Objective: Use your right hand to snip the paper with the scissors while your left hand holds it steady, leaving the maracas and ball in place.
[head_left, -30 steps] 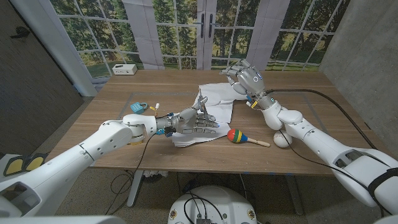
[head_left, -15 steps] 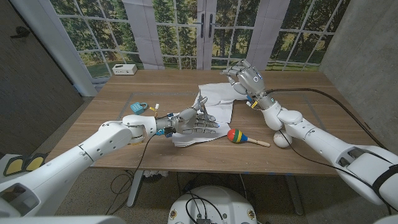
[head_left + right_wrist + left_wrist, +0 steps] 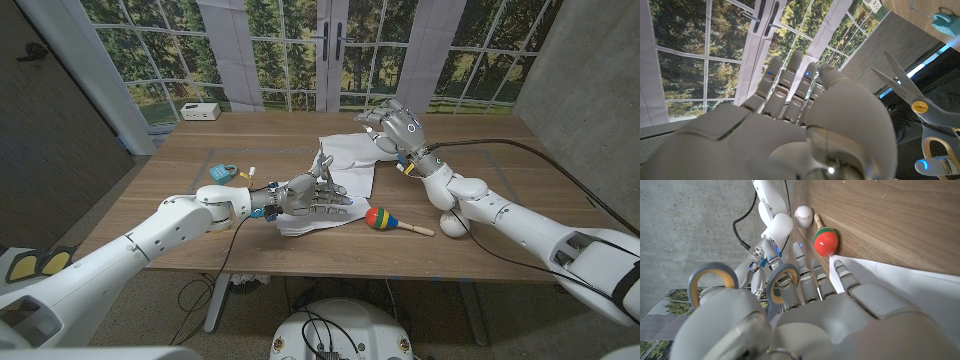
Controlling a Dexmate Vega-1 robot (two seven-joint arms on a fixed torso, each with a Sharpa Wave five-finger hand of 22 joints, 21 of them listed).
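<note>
A white paper sheet [image 3: 345, 165] lies mid-table, its far part rumpled. My left hand [image 3: 315, 195] hovers over the sheet's near part with fingers spread and thumb raised; the left wrist view shows that hand [image 3: 840, 315] over the paper [image 3: 920, 285]. My right hand [image 3: 397, 127] hovers over the sheet's far right corner, fingers curled. In the right wrist view my left hand holds the scissors [image 3: 918, 106], blades parted, a fingertip at the handle loop. The colourful maraca [image 3: 381, 218] [image 3: 826, 240] lies just right of the paper. The white ball [image 3: 455, 223] [image 3: 803, 216] sits beyond it, beside my right forearm.
A teal object [image 3: 225, 172] and a small yellow-tipped piece [image 3: 254, 172] lie left of the paper. A white box [image 3: 200, 111] stands at the far left edge. A black cable [image 3: 520, 152] runs across the table's right side.
</note>
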